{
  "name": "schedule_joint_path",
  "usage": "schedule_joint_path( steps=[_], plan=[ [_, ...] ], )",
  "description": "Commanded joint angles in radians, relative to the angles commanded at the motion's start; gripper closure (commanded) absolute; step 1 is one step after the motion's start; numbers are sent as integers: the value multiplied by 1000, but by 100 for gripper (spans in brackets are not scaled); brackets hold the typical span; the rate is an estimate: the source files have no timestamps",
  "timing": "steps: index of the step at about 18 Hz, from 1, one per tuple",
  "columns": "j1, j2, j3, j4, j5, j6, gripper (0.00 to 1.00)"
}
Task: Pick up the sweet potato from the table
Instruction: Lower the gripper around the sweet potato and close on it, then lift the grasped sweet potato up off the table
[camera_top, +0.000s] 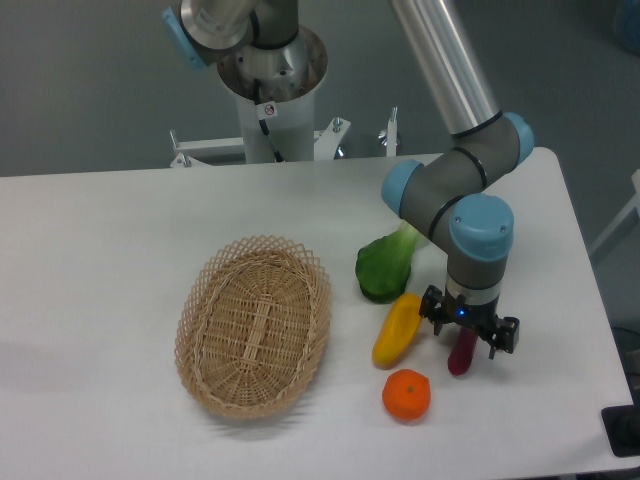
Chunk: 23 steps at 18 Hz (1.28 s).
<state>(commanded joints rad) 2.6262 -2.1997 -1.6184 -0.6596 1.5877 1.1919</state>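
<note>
while black two-finger gripper (465, 338) straddles slim purple-magenta sweet potato (461, 353) on white matte table (100, 250), clamp state cannot be told; lift judged outstanding.

Even, soft overhead light; faint shadows

An oval woven basket (254, 328) sits on the left. A leafy green vegetable (384, 265) lies to its right. Just below the green one lies a long yellow vegetable (397, 329). A round orange fruit (406, 394) sits lower down.
</note>
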Motion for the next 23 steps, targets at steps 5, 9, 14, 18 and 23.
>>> schedule_joint_path(
  steps=[5, 9, 14, 18, 23],
  plan=[
    [0, 0, 2, 2, 0, 11, 50],
    [2, 5, 2, 2, -2, 25, 68],
    [5, 15, 26, 0, -5, 26, 69],
    [9, 58, 75, -23, -26, 29, 69],
    [18, 158, 130, -188, -104, 77, 69]
  ],
)
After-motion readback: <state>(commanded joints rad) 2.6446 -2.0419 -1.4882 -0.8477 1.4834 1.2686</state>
